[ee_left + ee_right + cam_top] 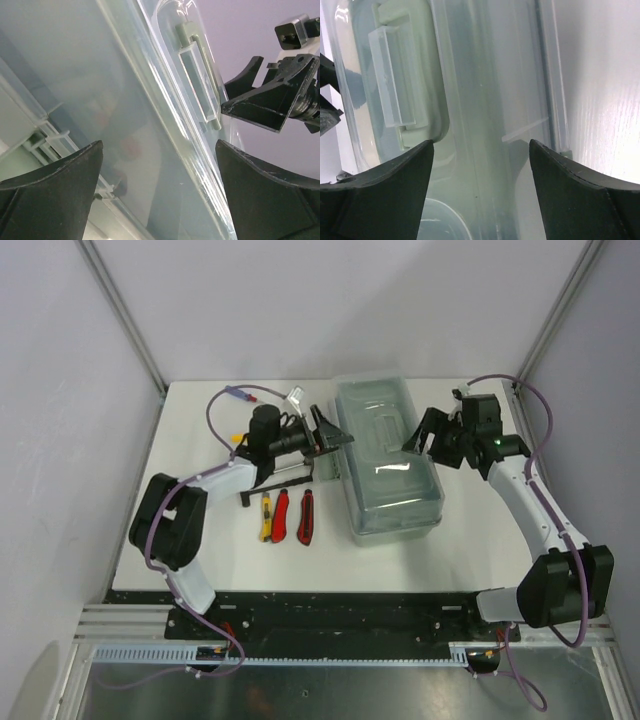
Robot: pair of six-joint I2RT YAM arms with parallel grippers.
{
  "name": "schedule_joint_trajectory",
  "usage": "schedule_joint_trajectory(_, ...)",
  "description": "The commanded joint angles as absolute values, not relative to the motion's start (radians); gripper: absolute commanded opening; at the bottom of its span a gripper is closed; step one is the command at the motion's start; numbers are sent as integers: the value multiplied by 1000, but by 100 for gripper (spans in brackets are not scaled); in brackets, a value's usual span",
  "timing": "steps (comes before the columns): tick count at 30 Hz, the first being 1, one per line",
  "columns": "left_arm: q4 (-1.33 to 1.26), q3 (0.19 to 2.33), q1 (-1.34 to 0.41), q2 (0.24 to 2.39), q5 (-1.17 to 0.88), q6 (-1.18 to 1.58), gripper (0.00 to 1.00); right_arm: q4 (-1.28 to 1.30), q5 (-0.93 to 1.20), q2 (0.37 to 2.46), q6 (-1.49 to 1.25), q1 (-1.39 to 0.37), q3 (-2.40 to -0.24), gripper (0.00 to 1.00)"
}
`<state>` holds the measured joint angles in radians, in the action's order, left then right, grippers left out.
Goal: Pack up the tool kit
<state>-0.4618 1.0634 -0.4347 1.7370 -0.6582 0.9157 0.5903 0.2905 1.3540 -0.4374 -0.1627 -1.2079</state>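
The grey-green toolbox (388, 458) with its translucent lid closed stands in the middle of the table. Its moulded handle shows in the left wrist view (197, 75) and the right wrist view (395, 85). My left gripper (335, 435) is open and empty at the box's left side. My right gripper (425, 435) is open and empty at the box's right side. A yellow knife (266, 516) and two red knives (281, 515) (305, 517) lie left of the box. A small hammer (270, 480) lies under my left arm, partly hidden. A blue screwdriver shows at the back left of the table.
White table (200, 440) bounded by pale walls and aluminium corner posts. Cables loop over both arms at the back. The right gripper also appears in the left wrist view (272, 97), across the lid.
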Motion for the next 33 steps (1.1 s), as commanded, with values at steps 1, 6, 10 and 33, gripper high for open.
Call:
schedule_joint_trajectory(1,-546,1120,-453,1761,-728,946,95,562,411,1380,-518,-250,-1182,73)
schedule_joint_trajectory(6,-548,1173,-455,1754,-788,943,86,587,346,1386,-554,-303,-1164,62)
schedule_joint_trajectory(10,-548,1222,-469,1751,-858,954,81,566,356,1375,-589,-290,-1112,54)
schedule_joint_trajectory(33,-497,954,-354,1475,-678,930,86,549,263,1249,-556,-156,-984,49)
